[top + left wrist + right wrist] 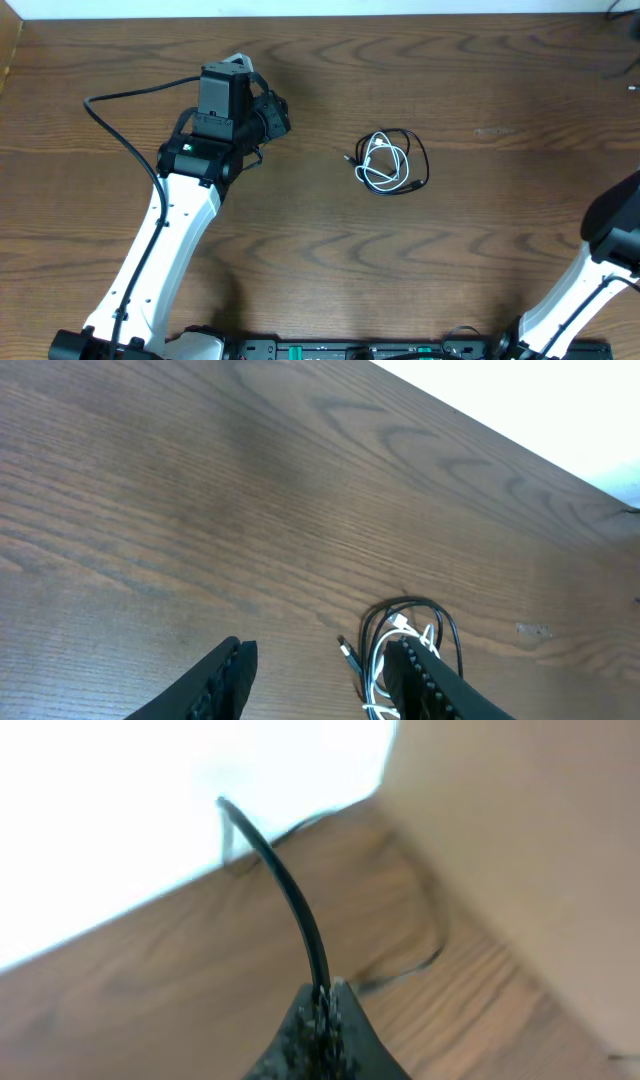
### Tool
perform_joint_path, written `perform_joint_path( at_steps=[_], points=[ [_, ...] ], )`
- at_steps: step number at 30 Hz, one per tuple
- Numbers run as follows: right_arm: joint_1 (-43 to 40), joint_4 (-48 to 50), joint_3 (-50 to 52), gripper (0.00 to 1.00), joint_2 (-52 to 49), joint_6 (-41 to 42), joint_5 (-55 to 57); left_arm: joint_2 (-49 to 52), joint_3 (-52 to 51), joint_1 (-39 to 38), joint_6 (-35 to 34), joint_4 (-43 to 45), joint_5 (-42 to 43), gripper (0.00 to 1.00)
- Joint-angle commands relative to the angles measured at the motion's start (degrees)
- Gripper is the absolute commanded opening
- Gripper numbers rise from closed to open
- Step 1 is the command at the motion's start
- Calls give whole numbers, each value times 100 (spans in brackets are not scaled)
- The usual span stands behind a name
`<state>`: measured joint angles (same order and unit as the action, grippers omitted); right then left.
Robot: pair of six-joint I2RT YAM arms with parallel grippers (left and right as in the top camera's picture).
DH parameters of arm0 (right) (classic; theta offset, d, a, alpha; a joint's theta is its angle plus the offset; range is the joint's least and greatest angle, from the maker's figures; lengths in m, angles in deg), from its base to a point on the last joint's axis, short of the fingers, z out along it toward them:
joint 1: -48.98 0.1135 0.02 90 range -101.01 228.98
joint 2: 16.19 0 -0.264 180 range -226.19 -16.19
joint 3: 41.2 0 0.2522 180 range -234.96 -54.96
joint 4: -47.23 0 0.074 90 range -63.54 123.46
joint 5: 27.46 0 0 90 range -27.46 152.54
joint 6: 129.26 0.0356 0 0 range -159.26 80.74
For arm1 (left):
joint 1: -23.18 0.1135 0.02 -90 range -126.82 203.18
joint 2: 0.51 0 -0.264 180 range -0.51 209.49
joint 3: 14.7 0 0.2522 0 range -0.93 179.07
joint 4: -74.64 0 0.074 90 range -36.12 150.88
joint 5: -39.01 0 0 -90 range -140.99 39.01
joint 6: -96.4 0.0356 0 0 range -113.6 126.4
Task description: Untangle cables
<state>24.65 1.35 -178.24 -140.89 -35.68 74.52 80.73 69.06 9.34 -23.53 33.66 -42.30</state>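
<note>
Carrying a separated black cable off to the right is, as I judge it, the step in hand; the untangling has begun.

At the left of the table (pixel 480 260), the left gripper (pixel 320 655) points to the right, toward the bundle. Its jaws stand partly open and it has hold of nothing. It is well apart from the cables in the overhead view.

The cables lie near the middle of the table, right of the left gripper, as one small coil. The black cord (pixel 424 165) makes the outer loop and the white cord (pixel 380 183) is folded inside it and crosses it. One small plug sticks out at the left side of the coil.

At the right, the right gripper (pixel 325 1005) is out of the overhead view. Its fingers are pressed together. A black wire (pixel 290 890) rises from the tips, pinched between them.

The next move, I think, calls for the right gripper to open and let go of the black cable at the right; after that a gripper has to go down to the coil and to close on only one cord, maybe at the free plug. The other arm must then come in to hold the other cord, so that pulling separates them and does not drag the whole coil.
</note>
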Motion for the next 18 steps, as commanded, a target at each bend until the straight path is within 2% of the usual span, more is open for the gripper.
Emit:
perform_joint_path(
  at_steps=[1,4,7,10,11,16,17,18],
  points=[
    [-247,579,-33,1,-540,313,428,46,46,-11,76,-15,-33,47],
    [-391,1193,-35,1,-988,610,767,66,42,-11,74,-15,-33,47],
    [-557,1281,-35,1,-1443,1818,1252,114,42,-13,2,-13,-33,47],
    [-752,1246,-35,1,-1799,2695,1043,181,42,-11,-81,-11,-33,47],
    [-876,1248,-35,1,-1989,3053,667,232,42,-11,-120,-7,-33,47],
    [-1128,1329,-35,1,-2382,3270,59,363,42,-26,-227,55,-33,46],
    [-1143,1349,-35,4,-2420,3226,98,378,42,-35,-229,79,-31,46],
    [-1167,1366,-35,15,-2424,3161,101,398,42,-39,-227,101,-33,46]
  ],
)
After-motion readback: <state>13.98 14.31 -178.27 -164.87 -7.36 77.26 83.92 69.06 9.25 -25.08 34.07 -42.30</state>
